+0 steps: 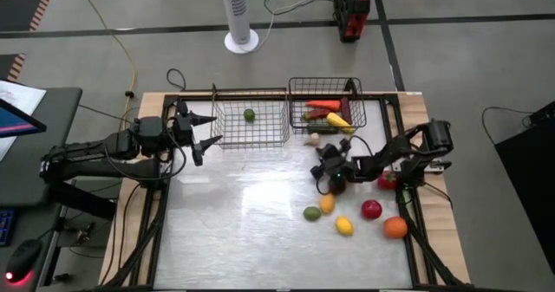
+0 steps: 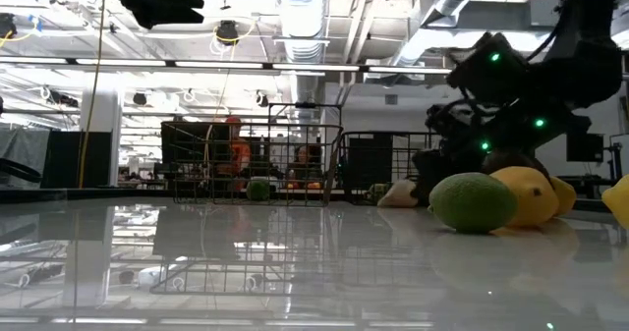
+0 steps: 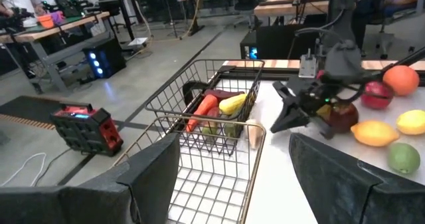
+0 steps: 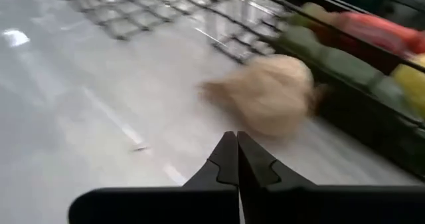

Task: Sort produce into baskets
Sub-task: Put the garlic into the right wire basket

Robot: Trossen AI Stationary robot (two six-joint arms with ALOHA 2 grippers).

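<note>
My left gripper (image 1: 211,129) is open and empty, level, just left of the lighter wire basket (image 1: 251,123), which holds one round green fruit (image 1: 249,114). The darker basket (image 1: 328,110) holds long red, orange, yellow and green pieces (image 3: 219,111). My right gripper (image 4: 236,143) is shut and empty. It hovers low over the table with its tips pointing at a beige bulb-shaped piece (image 4: 265,94) that lies on the table by the darker basket's near side (image 1: 312,139). A maroon fruit (image 1: 336,185) lies under the right arm's wrist.
Loose produce lies on the table's near right: a green one (image 1: 311,213), an orange-yellow one (image 1: 327,204), a yellow one (image 1: 344,226), two red ones (image 1: 371,209) (image 1: 386,181) and an orange one (image 1: 395,228). The table's near left part is bare (image 1: 234,231).
</note>
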